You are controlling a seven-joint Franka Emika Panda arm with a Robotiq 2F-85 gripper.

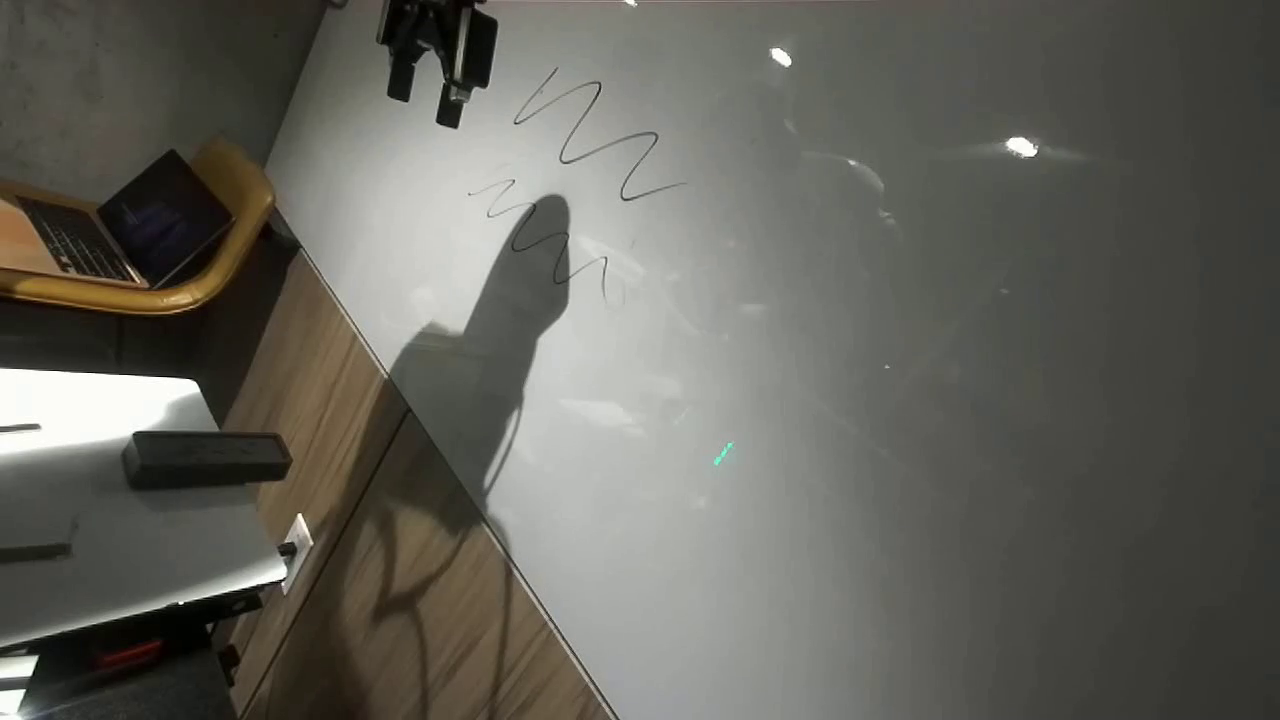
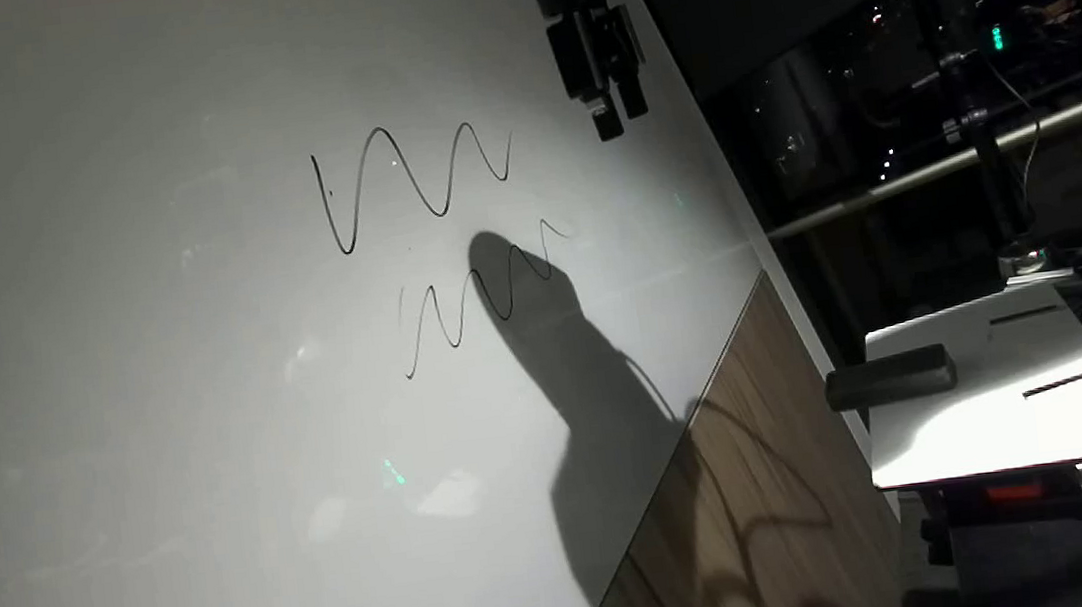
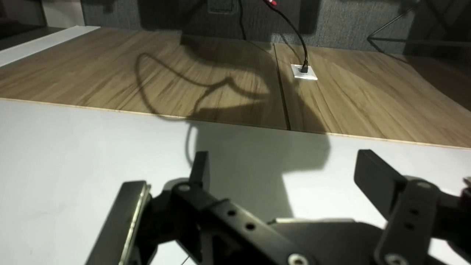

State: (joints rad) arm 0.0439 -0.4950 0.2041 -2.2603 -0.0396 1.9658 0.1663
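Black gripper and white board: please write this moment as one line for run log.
black two-finger gripper: open, nothing held; glossy white board: two thin black wavy lines; long grey shadow: crosses the lower line

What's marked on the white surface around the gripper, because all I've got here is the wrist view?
Observer: Both exterior views show two dark marks, a larger wavy line and a smaller wavy line.
Operator: Am I touching either of them?
Observer: No, in both exterior views the gripper stands apart from both.
Operator: Does that shadow I can see reach them?
Observer: Yes, it covers part of the smaller wavy line but not the larger.
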